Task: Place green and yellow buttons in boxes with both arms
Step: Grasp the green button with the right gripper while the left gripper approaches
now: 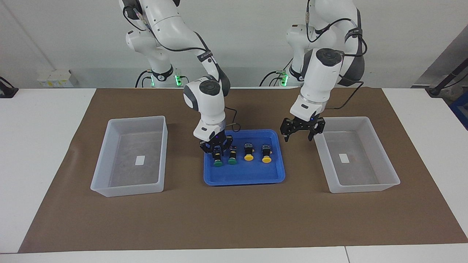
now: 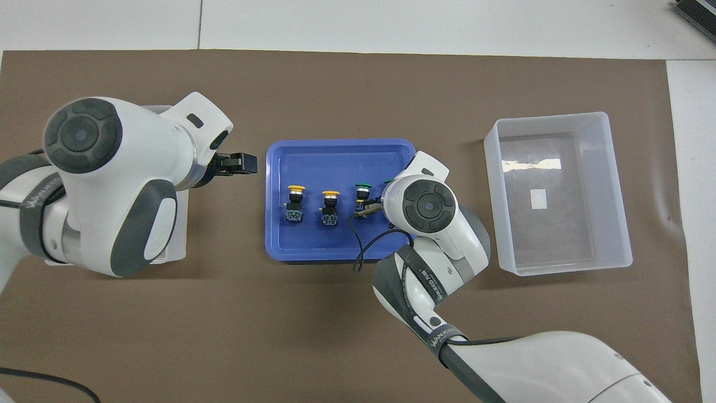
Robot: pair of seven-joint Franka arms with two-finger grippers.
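Two translucent boxes, one at middle left of the facing view (image 1: pixel 128 155), one at middle right (image 1: pixel 356 153), both bare inside. Blue tray (image 1: pixel 244 178) at centre, carrying all four buttons in a row. Right end effector (image 1: pixel 217 150) down in the tray, clamped on the end green button (image 1: pixel 217 160). Left end effector (image 1: pixel 302 128) spread wide, holding nothing, hanging between tray and right-hand box. Likely light, rigid, smooth-capped; best gripped across the squarish body, as here.

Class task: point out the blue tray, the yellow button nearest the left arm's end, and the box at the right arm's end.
blue tray (image 1: pixel 244 178): facing view, bare floor.
yellow button (image 1: pixel 266 159): facing view, cap.
box (image 1: pixel 126 189): facing view, wall.
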